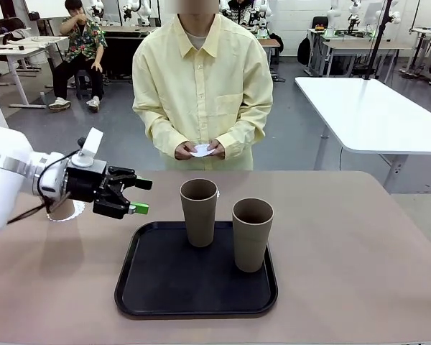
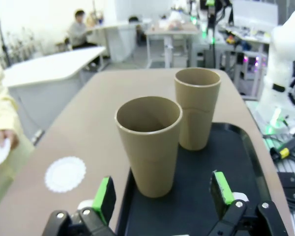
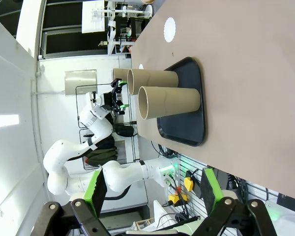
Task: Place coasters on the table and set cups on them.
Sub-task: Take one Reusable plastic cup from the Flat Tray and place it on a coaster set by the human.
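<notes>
Far left on the table point(image 1: 359, 237): first coaster point(image 1: 63, 210), flat, partly under the left arm. Next, left gripper point(image 1: 142, 197): fingers apart, empty, hovering at ten o'clock from the black tray point(image 1: 151, 287), aimed toward the cups. Upright on the tray: left cup point(image 1: 200, 215) at twelve o'clock, right cup point(image 1: 252, 237) at three. Beyond the tray, at twelve: person's hands point(image 1: 181, 151) holding a second coaster point(image 1: 202, 150). Right gripper point(image 3: 152, 189): fingers apart, empty.
</notes>
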Robot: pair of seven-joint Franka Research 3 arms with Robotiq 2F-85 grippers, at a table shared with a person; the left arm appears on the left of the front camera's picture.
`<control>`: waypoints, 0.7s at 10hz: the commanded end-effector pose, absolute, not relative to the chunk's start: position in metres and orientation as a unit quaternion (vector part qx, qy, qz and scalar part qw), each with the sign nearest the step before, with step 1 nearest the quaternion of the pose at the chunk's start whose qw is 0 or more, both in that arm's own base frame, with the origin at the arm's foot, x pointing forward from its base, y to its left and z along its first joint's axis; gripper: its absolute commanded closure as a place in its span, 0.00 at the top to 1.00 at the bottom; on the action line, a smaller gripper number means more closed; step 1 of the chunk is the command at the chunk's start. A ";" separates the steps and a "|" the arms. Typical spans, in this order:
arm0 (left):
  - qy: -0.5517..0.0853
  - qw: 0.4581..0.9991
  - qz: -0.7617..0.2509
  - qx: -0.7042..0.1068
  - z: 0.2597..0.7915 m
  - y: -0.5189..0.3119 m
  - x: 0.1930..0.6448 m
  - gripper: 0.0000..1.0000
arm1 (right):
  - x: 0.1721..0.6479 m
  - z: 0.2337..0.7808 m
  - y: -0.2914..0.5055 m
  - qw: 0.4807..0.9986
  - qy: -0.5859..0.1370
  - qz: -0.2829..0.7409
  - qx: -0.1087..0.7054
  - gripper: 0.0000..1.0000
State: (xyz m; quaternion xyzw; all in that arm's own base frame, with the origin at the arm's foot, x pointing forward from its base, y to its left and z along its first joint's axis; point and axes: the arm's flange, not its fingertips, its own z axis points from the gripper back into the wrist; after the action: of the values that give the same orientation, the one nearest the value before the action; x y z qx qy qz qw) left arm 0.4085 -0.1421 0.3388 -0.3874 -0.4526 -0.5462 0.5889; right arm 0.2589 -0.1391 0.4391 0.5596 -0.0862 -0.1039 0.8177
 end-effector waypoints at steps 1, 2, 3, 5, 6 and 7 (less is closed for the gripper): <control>-0.510 0.550 -0.529 -0.397 0.318 -0.144 0.415 1.00 | 0.259 0.439 -0.140 0.814 -0.086 -0.103 0.565 1.00; -0.513 0.545 -0.521 -0.409 0.310 -0.143 0.419 1.00 | 0.259 0.439 -0.140 0.814 -0.086 -0.103 0.565 1.00; -0.506 0.551 -0.517 -0.416 0.302 -0.146 0.424 1.00 | 0.259 0.439 -0.140 0.814 -0.086 -0.103 0.565 1.00; -0.480 0.574 -0.514 -0.420 0.293 -0.158 0.436 1.00 | 0.259 0.439 -0.140 0.814 -0.086 -0.103 0.565 1.00; -0.463 0.588 -0.508 -0.427 0.291 -0.164 0.442 1.00 | 0.259 0.439 -0.140 0.814 -0.086 -0.103 0.565 1.00; -0.458 0.593 -0.508 -0.426 0.291 -0.168 0.446 1.00 | 0.259 0.439 -0.140 0.814 -0.086 -0.103 0.565 1.00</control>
State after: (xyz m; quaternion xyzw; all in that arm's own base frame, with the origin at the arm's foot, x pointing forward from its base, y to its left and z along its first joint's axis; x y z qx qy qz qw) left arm 0.4376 -0.1592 0.2872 -0.4294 -0.4670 -0.5089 0.5818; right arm 0.2589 -0.1392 0.4391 0.5596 -0.0862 -0.1039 0.8177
